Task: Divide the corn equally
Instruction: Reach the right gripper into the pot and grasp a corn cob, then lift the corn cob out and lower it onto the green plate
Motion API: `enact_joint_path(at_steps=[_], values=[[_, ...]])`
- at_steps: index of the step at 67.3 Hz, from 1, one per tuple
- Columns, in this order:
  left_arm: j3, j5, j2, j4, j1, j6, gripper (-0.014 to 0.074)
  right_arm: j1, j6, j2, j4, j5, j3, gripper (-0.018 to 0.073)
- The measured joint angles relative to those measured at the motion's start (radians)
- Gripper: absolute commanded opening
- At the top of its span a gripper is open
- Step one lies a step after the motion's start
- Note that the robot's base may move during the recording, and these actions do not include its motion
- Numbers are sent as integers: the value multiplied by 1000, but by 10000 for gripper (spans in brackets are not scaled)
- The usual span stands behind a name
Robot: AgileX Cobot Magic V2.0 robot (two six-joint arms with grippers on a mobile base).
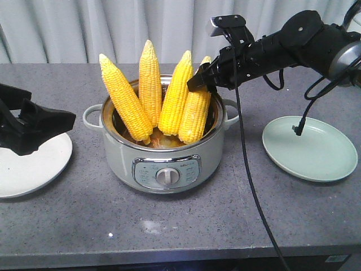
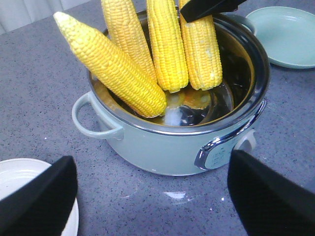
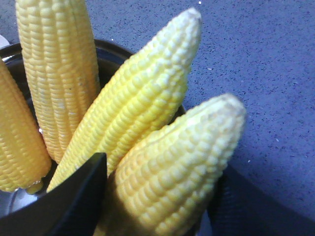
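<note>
Pinches the rightmost bright yellow corn cob point(image 1: 194, 116) near its tip with the right gripper point(image 1: 203, 82), black arm slanting down from upper right. Leaves it upright beside three other cobs point(image 1: 149, 90) in the pale green electric pot point(image 1: 121, 152), centre frame. Holds the left gripper point(image 2: 155, 196) spread wide and empty over the white plate point(image 1: 34, 169) at the left edge.

Bright, even, diffuse; soft shadows. Glare at 6 o'clock on tabletop point(image 1: 151, 227), sheen at 3 o'clock on pot rim point(image 2: 262, 73). Slightly soft on near corn point(image 3: 177, 167), right wrist.
</note>
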Motion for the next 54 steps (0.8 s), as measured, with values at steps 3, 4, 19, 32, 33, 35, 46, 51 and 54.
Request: enact_joint_path(at_steps=[3,4,19,32,33,35,46,51,54], values=[[0,0,0,0,0,0,584,1,-5,0,1,1,0,215],[0,0,0,0,0,0,584,2,-6,0,1,1,0,214],[0,0,0,1,0,0,584,3,-22,0,6,-3,0,234],[0,2,0,6,0,0,584,7,-31,-23,8,-20,0,295],[0,3,0,6,0,0,584,7,-31,-26,9,-22,0,294],[0,3,0,6,0,0,584,10,-32,-32,10,-23,0,294],[0,3,0,7,0,0,584,11,-34,-39,7,-23,-3,258],[0,3,0,7,0,0,584,11,-34,-40,7,-22,-3,238],[0,3,0,7,0,0,584,11,-34,-44,6,-21,-3,234]])
